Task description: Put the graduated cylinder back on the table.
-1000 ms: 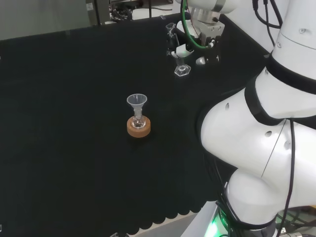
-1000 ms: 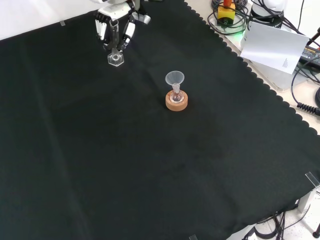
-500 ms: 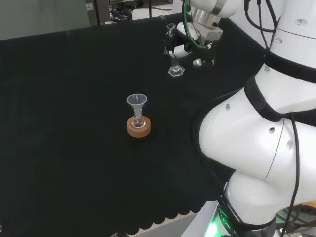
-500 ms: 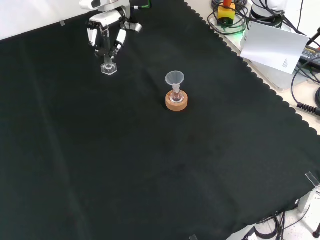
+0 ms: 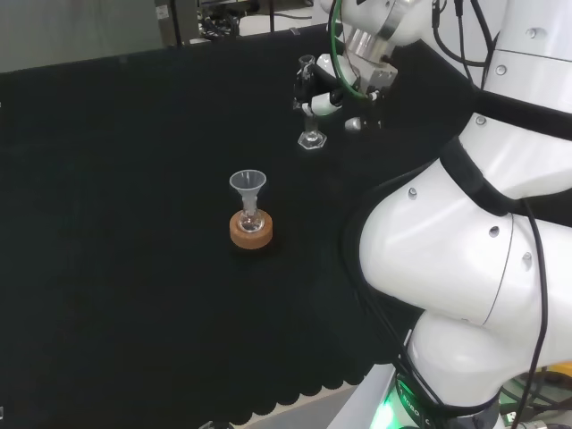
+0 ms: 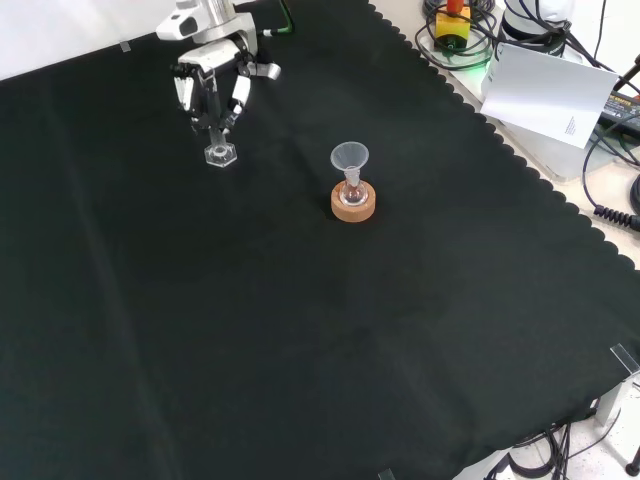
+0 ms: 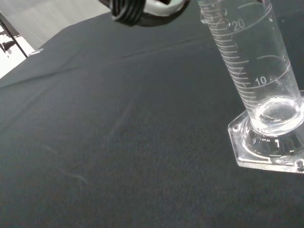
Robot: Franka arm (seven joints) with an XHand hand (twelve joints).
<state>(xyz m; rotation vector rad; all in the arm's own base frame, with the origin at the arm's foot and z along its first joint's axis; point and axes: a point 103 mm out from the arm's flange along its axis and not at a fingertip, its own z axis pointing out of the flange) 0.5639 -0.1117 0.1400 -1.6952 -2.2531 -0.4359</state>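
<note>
Gripping the graduated cylinder (image 6: 218,140) around its middle, the hand (image 6: 211,85) has its black and white fingers (image 6: 238,95) curled round the clear tube, which stands roughly upright. In the front view the hand comes down from the top left of the black cloth, and the cylinder's hexagonal foot (image 6: 219,154) shows just below the fingertips; whether the foot actually rests on the tabletop or hangs just above it cannot be told. In the head view the cylinder (image 5: 309,125) shows at the upper middle, with the hand (image 5: 323,94) closed on it from the right and the foot (image 5: 310,141) showing below.

The wrist view looks past the palm at the lower part of the cylinder (image 7: 256,90): printed graduation marks run up the clear wall, and the clear hexagonal foot (image 7: 268,147) shows with the black cloth (image 7: 118,142) behind it. A blurred dark and white part of the hand (image 7: 142,8) shows beside the tube.

Well apart from the cylinder, nearer the middle of the cloth, a small flask (image 6: 352,193) sits in a cork ring stand (image 6: 354,206), with a clear funnel (image 6: 349,158) in its neck. In the head view the same funnel (image 5: 248,184) and cork ring stand (image 5: 251,230) lie below and to the left of the cylinder.
</note>
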